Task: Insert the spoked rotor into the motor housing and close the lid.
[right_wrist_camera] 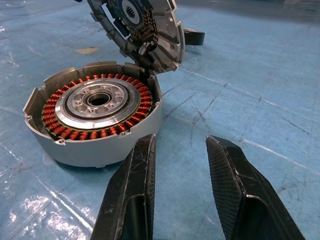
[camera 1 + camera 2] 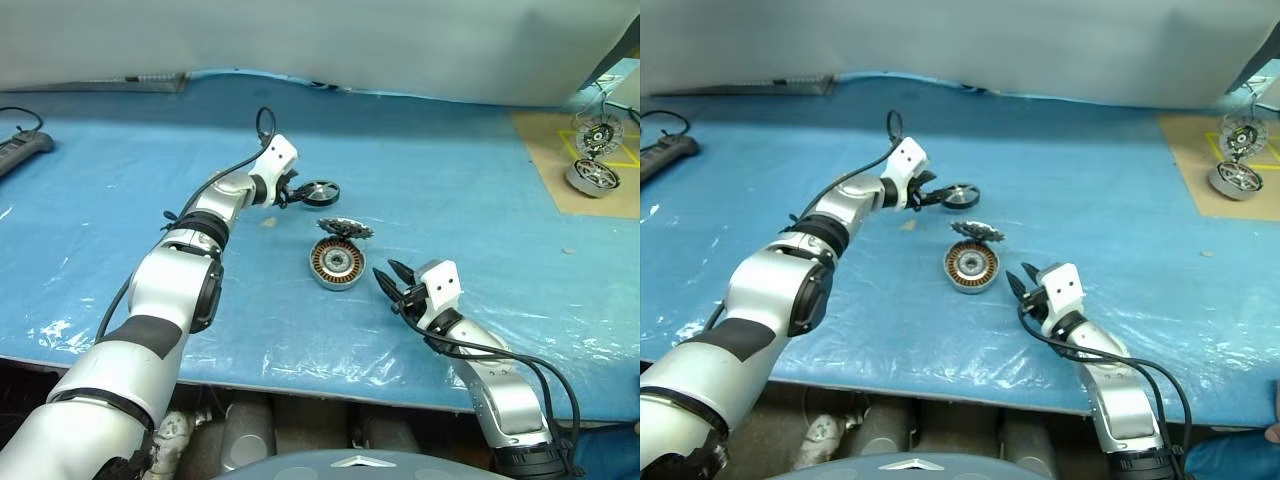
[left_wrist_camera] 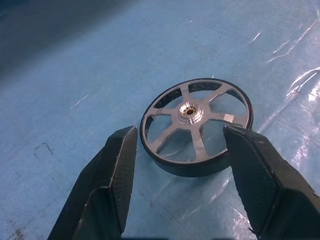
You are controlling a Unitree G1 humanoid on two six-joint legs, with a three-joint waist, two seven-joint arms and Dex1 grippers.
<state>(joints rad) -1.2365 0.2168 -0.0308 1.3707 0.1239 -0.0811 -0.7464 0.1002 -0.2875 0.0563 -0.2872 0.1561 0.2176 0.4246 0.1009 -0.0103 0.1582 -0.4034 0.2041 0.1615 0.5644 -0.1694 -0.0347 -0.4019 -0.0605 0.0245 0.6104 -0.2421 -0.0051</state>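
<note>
A table [image 2: 120, 200] covered in blue plastic sheet is seen, with a grey wall [image 2: 350, 40] across the top of the frame.

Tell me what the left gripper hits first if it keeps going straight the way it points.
Most likely the spoked rotor: it lies flat on the blue sheet directly ahead of the open left gripper, its near rim already between the fingertips. Nothing else sits in that line.

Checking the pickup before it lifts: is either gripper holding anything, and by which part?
Nothing is held. The left gripper stands open around the spoked rotor's black rim, with gaps showing. The right gripper is open beside the motor housing.
</note>
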